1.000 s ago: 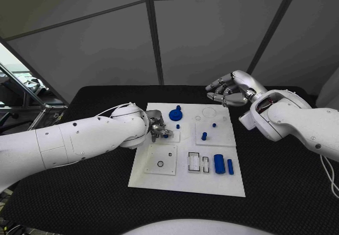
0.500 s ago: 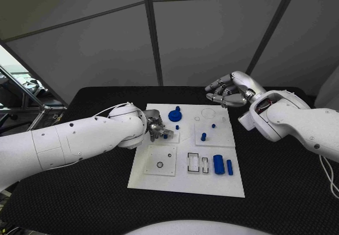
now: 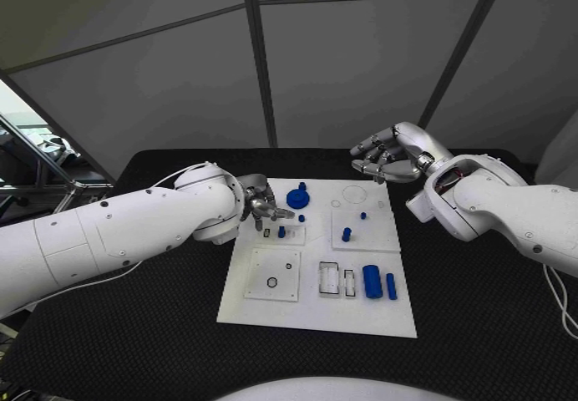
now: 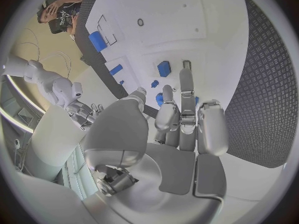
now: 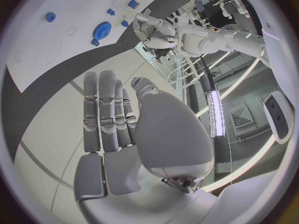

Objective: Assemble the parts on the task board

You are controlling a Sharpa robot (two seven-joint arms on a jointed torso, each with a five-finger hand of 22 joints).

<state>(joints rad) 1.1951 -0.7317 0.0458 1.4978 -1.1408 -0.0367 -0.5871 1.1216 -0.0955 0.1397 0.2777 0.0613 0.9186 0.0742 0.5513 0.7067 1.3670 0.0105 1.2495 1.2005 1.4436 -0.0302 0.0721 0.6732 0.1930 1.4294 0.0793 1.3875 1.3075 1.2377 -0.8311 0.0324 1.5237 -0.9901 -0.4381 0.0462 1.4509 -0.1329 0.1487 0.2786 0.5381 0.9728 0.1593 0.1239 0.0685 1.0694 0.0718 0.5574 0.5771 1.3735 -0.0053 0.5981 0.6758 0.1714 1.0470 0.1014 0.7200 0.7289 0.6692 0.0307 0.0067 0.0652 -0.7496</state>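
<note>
The white task board lies mid-table. My left hand hovers over its back left part, fingers curled and holding nothing. Its fingertips point over a square blue part that sits in a small raised plate. A blue gear-like disc lies just beside that hand, partly hidden behind the fingers in the left wrist view. My right hand hangs empty above the board's back right corner, apart from everything. Two small blue pegs stand in the right plate.
A blue cylinder and a blue bar lie on the board's right front, next to rectangular slots. A square plate with a round hole sits front left. Black table surrounds the board.
My left hand has drawn back from the square blue part toward the board's back left, leaving the part in its plate. The right hand has not moved.
</note>
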